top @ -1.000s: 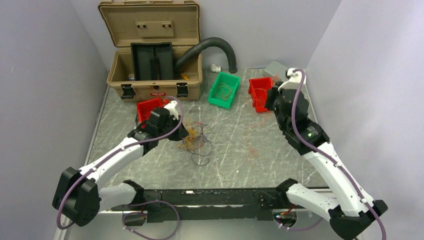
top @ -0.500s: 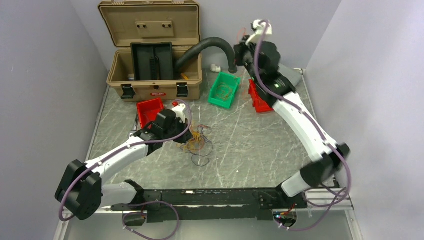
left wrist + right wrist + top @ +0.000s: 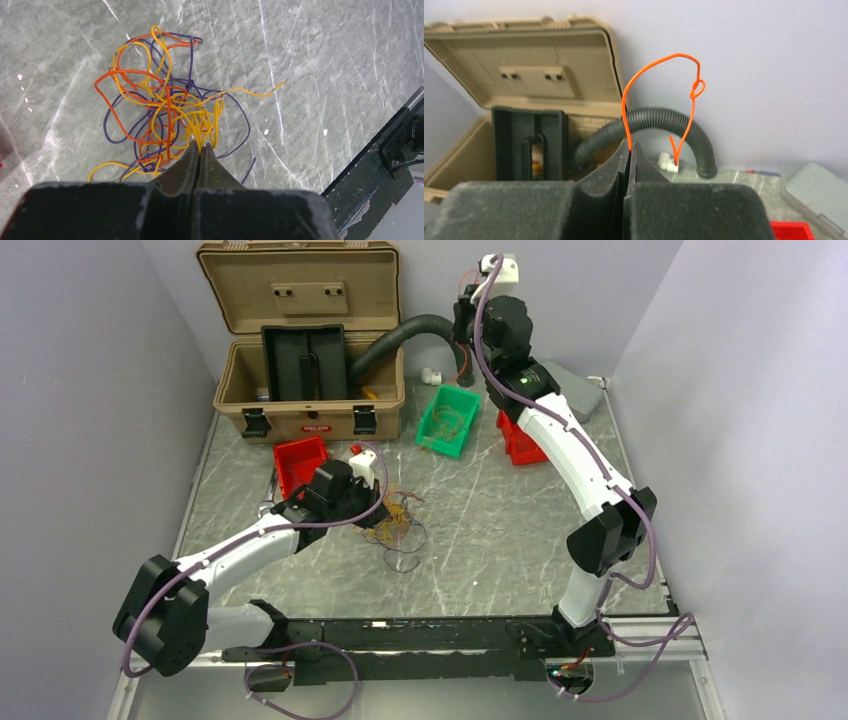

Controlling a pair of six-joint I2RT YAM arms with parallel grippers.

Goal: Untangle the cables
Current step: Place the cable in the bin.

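Note:
A tangle of hair-thin orange, yellow and purple cables [image 3: 170, 107] lies on the marble table, left of centre in the top view [image 3: 397, 523]. My left gripper [image 3: 201, 146] is down at the tangle's near edge, shut on a bunch of yellow strands; it also shows in the top view [image 3: 383, 518]. My right gripper [image 3: 630, 146] is shut on a single orange cable [image 3: 672, 54] that arcs up from the jaws, carries a small knot and hangs free at its other end. In the top view the right gripper [image 3: 465, 318] is raised high by the back wall.
An open tan toolbox [image 3: 300, 360] with a black tray stands at the back left, with a fat black hose [image 3: 420, 332] beside it. A green bin [image 3: 447, 420], two red bins [image 3: 298, 462] [image 3: 520, 435] and a grey case [image 3: 575, 382] stand around the table. A black rail [image 3: 420, 635] lies along the front edge.
My right arm has swung from the red bin at the right up to the back wall, carrying the orange cable. My left gripper has shifted slightly right at the tangle.

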